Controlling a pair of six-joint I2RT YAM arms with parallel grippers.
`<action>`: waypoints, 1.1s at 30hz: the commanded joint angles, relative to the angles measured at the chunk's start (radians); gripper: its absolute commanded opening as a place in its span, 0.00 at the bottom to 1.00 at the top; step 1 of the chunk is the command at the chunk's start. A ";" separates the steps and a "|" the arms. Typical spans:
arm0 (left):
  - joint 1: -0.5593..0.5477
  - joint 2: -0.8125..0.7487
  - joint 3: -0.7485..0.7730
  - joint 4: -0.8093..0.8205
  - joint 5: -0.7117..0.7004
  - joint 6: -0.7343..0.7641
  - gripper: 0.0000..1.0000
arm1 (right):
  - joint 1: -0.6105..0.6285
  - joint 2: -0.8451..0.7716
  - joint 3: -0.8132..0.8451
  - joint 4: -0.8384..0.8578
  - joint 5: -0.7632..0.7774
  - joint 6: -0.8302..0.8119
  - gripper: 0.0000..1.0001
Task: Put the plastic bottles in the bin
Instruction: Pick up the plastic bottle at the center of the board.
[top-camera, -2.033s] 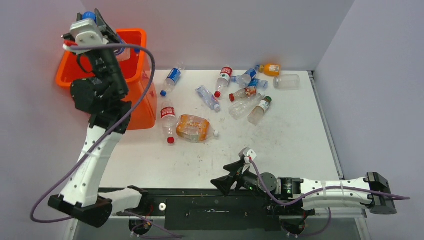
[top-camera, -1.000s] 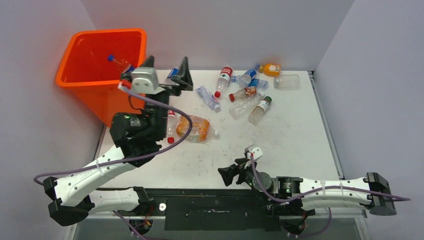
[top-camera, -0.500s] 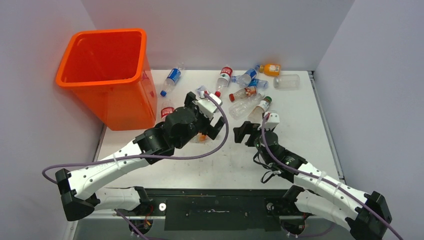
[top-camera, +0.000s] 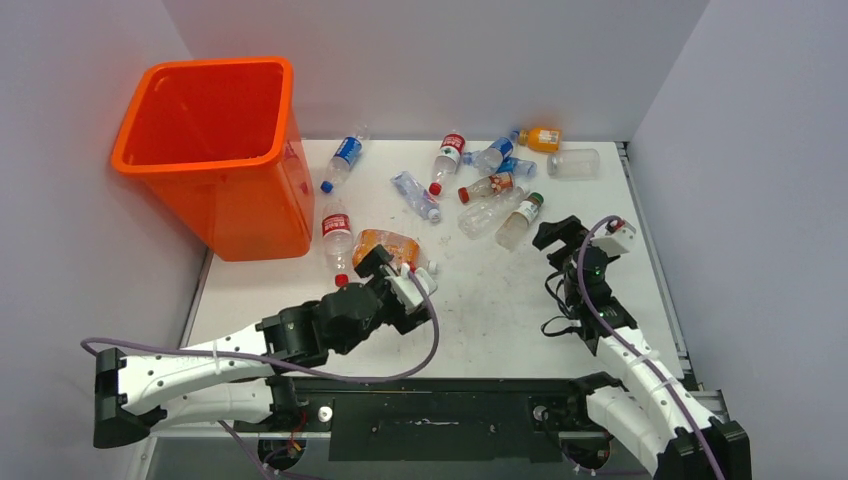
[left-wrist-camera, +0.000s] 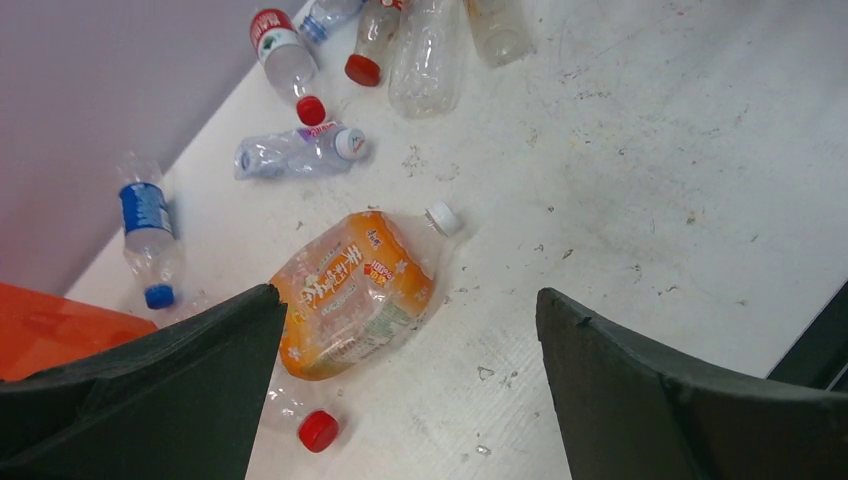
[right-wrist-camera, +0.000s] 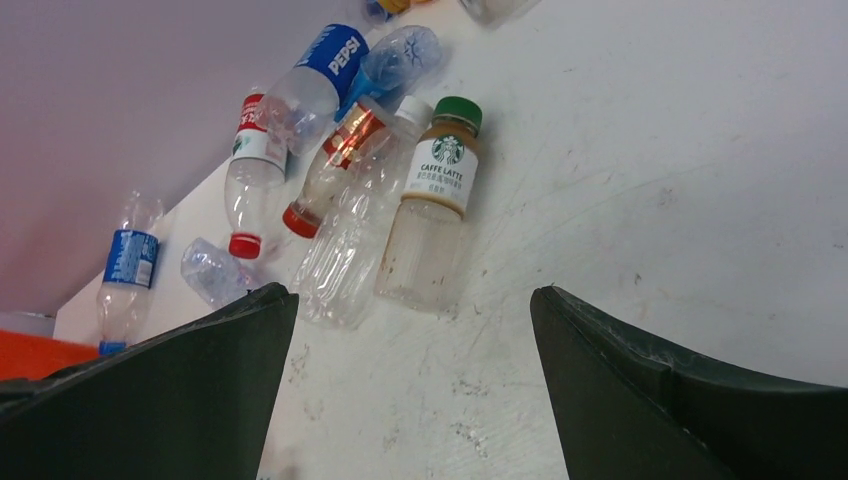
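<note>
The tall orange bin (top-camera: 250, 200) stands upright at the far left, mouth open. The plastic bottles (top-camera: 490, 185) lie on their sides across the desk (top-camera: 560, 310). A crushed orange-labelled bottle (left-wrist-camera: 355, 290) lies mid-desk with a red-capped bottle (top-camera: 335, 235) just beside it, a blue-labelled bottle (top-camera: 343, 160) lies near the bin, and a cluster farther right includes a green-capped bottle (right-wrist-camera: 430, 215).

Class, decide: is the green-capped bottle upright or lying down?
Lying down: the green-capped bottle rests lengthwise on the table.
</note>
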 joint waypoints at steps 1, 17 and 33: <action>-0.151 -0.061 -0.070 0.140 -0.249 0.206 0.96 | -0.090 0.155 0.023 0.147 -0.058 0.057 0.90; -0.193 -0.095 -0.104 0.223 -0.359 0.260 0.96 | -0.154 0.632 0.223 0.288 -0.222 0.083 0.90; -0.192 -0.116 -0.122 0.266 -0.292 0.243 0.96 | -0.137 0.908 0.433 0.181 -0.248 0.039 0.98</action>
